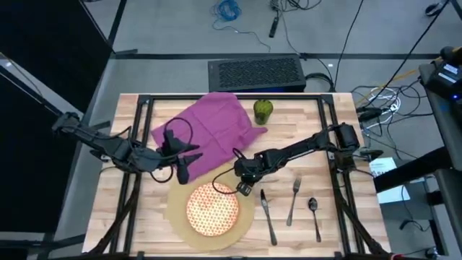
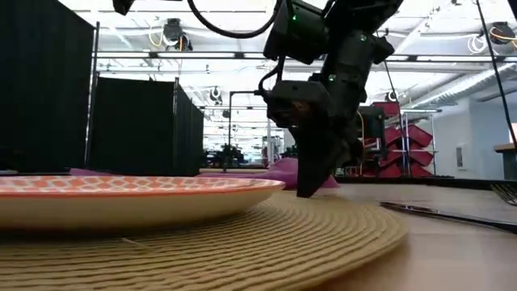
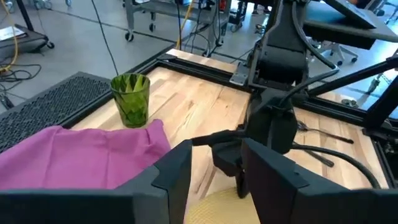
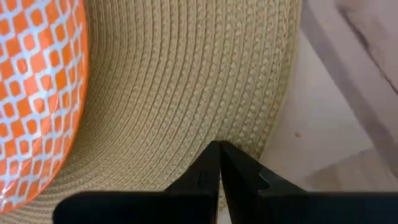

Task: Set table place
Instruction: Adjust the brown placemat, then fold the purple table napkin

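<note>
The right hand [image 4: 219, 155], fingers pressed together on nothing, touches the place [image 4: 186, 81], its far rim cut off.

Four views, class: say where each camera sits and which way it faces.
High: overhead, looking down; both arms, table.
Low: tabletop height, facing the room; right gripper on the mat.
Left wrist: past open left gripper toward green cup.
Right wrist: shut fingers over mat, plate.
Shared: the mat.
</note>
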